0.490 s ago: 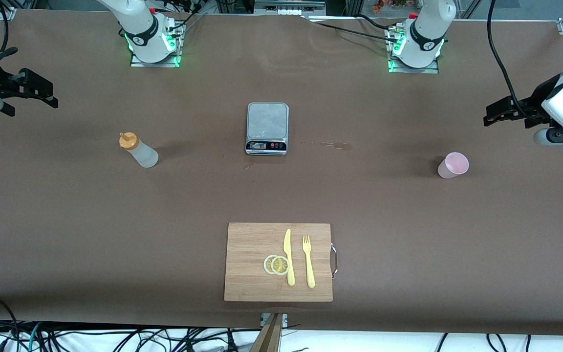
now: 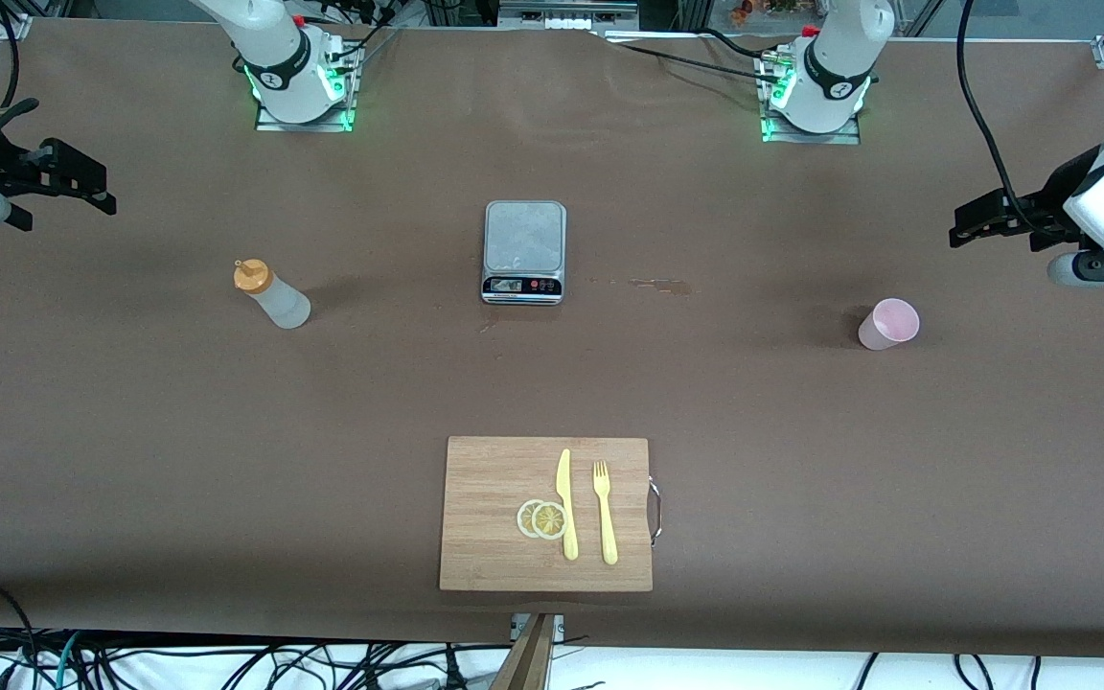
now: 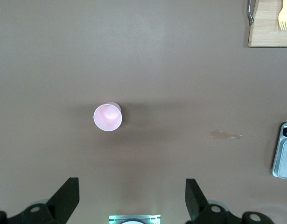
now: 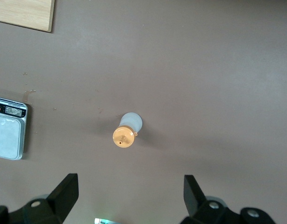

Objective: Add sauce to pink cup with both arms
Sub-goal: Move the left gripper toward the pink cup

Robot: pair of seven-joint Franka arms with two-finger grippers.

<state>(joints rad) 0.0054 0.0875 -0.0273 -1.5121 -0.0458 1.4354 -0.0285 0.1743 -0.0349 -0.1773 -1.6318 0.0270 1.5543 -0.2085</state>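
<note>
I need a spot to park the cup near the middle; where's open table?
Bare table lies between the scale and the pink cup, apart from a small stain, and between the scale and the sauce. The strip between the scale and the cutting board is also free. The board is crowded: knife, fork, lemon slices.

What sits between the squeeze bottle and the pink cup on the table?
The grey kitchen scale stands between the translucent orange-capped squeeze bottle and the pale pink plastic cup, slightly farther from the camera, per the front view.

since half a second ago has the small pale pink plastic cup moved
No. The small pale pink plastic cup stands in the same spot relative to the grey scale.
</note>
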